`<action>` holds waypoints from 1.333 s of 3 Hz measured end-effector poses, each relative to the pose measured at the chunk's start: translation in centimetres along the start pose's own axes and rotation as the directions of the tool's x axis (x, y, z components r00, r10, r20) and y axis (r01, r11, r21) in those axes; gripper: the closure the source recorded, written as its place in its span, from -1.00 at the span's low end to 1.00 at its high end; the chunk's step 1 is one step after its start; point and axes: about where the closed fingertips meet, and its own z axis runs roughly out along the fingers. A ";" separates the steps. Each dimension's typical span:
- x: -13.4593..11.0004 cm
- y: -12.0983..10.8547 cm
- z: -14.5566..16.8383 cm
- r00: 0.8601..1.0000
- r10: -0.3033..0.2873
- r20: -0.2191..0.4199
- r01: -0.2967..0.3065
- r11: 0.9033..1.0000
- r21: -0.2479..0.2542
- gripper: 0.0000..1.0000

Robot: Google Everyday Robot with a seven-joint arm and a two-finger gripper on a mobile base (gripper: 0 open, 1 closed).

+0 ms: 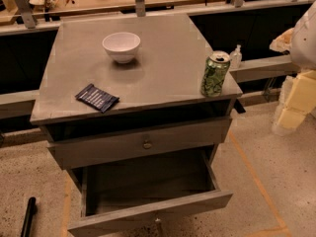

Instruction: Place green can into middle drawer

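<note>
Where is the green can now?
Camera view: the green can stands upright near the right front corner of the cabinet top, right of the white bowl; the gripper sits apart at the right edge.

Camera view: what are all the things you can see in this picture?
cabinet: one, grey, middle of view
white bowl: one, white, cabinet top, toward the back
green can: one, green-and-white, upright at the top's front right corner
packet: one, dark blue, flat at the top's front left
upper drawer: one, grey, brass knob, under the top
middle drawer: one, grey, pulled open, lowest
gripper: one, pale yellowish, right edge, apart from the can
</note>
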 end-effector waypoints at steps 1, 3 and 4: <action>0.0 0.0 0.0 1.000 0.000 0.000 0.000 1.000 0.000 -1.00; -1.8 -5.0 3.4 0.990 0.059 0.130 -0.066 0.997 0.047 -1.00; -4.0 -9.1 6.0 0.955 0.087 0.283 -0.116 0.990 0.086 -1.00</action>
